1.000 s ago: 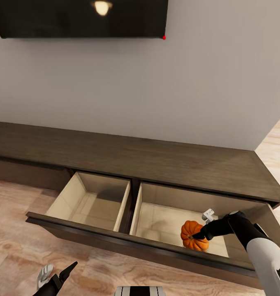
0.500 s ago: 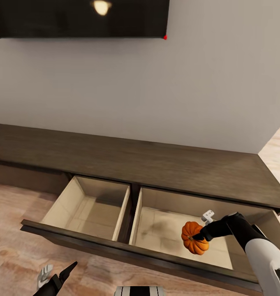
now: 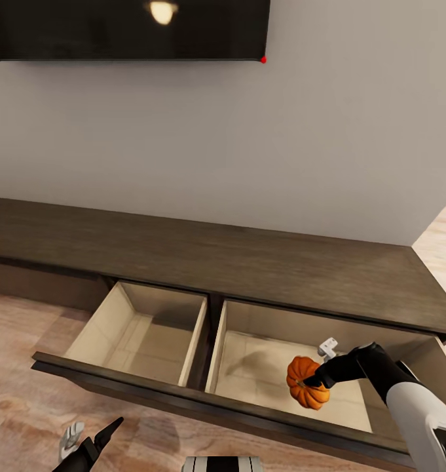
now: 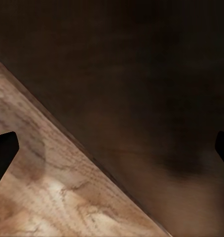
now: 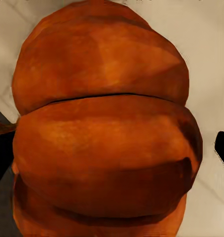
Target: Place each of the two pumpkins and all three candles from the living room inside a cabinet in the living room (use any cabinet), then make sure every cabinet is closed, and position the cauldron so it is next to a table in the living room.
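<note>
The right arm reaches forward and down into the open right-hand drawer of the cabinet, its right gripper open around a pumpkin over the pale drawer floor; whether the pumpkin touches it cannot be told. The left gripper hangs low over the wooden floor before the drawer front, its fingers spread apart.

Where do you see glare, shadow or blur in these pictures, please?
Head view: a lamp glare on the dark screen and a soft shadow on the drawer floor beside the pumpkin. Right wrist view: the pumpkin looms close. Left wrist view: the dark wood is blurred.
</note>
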